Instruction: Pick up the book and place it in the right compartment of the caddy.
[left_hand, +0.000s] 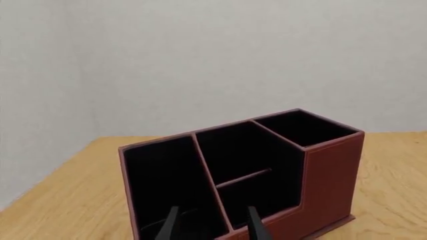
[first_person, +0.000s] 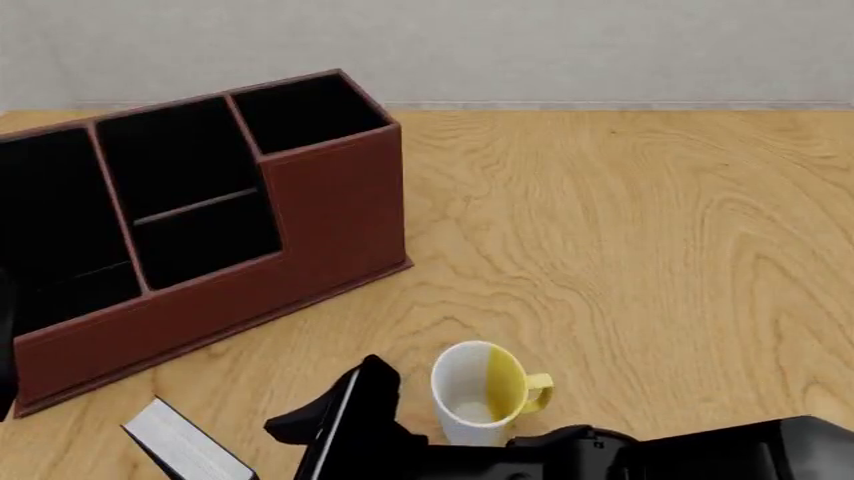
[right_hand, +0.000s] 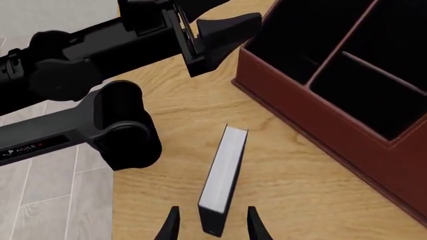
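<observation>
"AGILE X" can be read in small white letters on the left arm. The book is stood on edge near the table's near left corner, white page edge upward, its long axis running from the near edge toward the caddy. The right gripper is spread on either side of the book's near end, apparently not yet touching. The left gripper is held open before the caddy.
</observation>
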